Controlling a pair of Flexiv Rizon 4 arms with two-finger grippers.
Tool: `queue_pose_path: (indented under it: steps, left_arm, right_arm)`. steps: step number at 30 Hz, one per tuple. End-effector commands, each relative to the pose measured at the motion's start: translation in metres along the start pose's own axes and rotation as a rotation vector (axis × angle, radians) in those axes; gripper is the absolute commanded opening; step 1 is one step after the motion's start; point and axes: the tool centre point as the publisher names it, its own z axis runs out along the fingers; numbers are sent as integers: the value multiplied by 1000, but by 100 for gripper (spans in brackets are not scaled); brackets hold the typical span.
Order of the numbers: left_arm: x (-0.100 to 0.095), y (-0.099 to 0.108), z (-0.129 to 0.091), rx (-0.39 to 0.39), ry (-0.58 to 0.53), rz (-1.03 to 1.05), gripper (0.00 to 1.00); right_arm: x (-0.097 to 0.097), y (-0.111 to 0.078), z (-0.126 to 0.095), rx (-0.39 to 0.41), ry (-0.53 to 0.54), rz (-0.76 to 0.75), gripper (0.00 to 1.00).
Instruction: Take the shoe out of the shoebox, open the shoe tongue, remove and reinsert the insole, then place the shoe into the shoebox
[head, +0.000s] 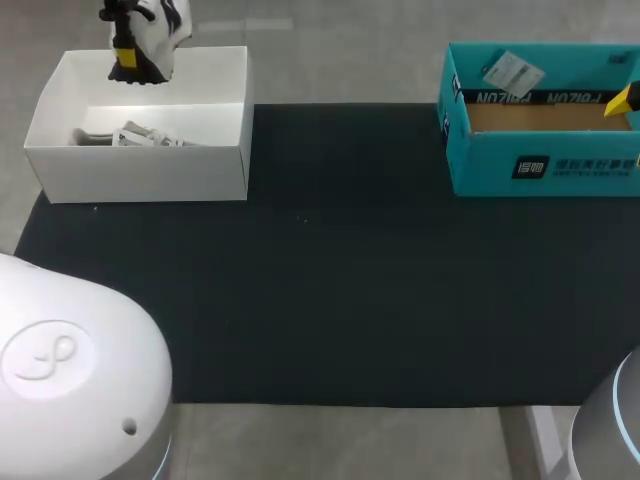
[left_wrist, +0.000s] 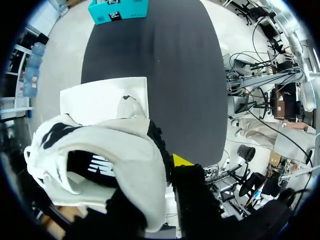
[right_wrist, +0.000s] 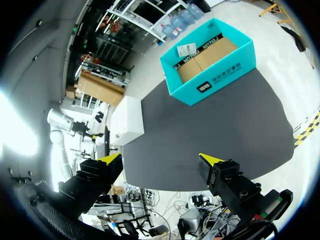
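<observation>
A white shoe (head: 160, 25) with black markings hangs above the far rim of the white shoebox (head: 140, 170) at the back left. My left gripper (head: 125, 55) is shut on it. In the left wrist view the shoe (left_wrist: 110, 165) fills the space at the gripper, and one yellow fingertip (left_wrist: 181, 160) shows beside its sole, with the white shoebox (left_wrist: 100, 97) below. My right gripper (right_wrist: 160, 159) stands wide open with nothing between its fingers, high over the table's right side. Only one of its yellow fingertips (head: 622, 100) shows in the head view, over the teal box.
A teal cardboard box (head: 540, 165) stands at the back right, with a white paper tag (head: 512, 72) inside. The other white shoe lies in the white shoebox. A black mat (head: 330, 280) covers the table between the boxes.
</observation>
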Motion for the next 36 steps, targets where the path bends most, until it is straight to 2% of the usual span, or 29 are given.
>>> queue_pose_path:
  steps: [1, 9, 15, 21, 23, 33, 36]
  left_arm:
    - [-14, 29, 8, 2, -18, 34, 0]
    - [-44, 69, 26, -104, -51, 55, 0]
    - [-62, 97, 31, -104, -75, 79, 0]
    - [-91, 126, 43, -125, -110, 11, 0]
    - [-103, 134, 45, -106, -108, -13, 0]
    - [-140, 145, 59, -115, -103, -53, 0]
    - [-144, 146, 62, -120, -54, -83, 0]
  right_arm:
    - [0, 1, 1, 0, -2, 2, 100]
    - [0, 1, 1, 0, -2, 2, 100]
    - [0, 1, 1, 0, -2, 2, 100]
    - [0, 1, 1, 0, -2, 2, 100]
    - [0, 1, 1, 0, -2, 2, 100]
    - [0, 1, 1, 0, -2, 2, 100]
    - [0, 1, 1, 0, -2, 2, 100]
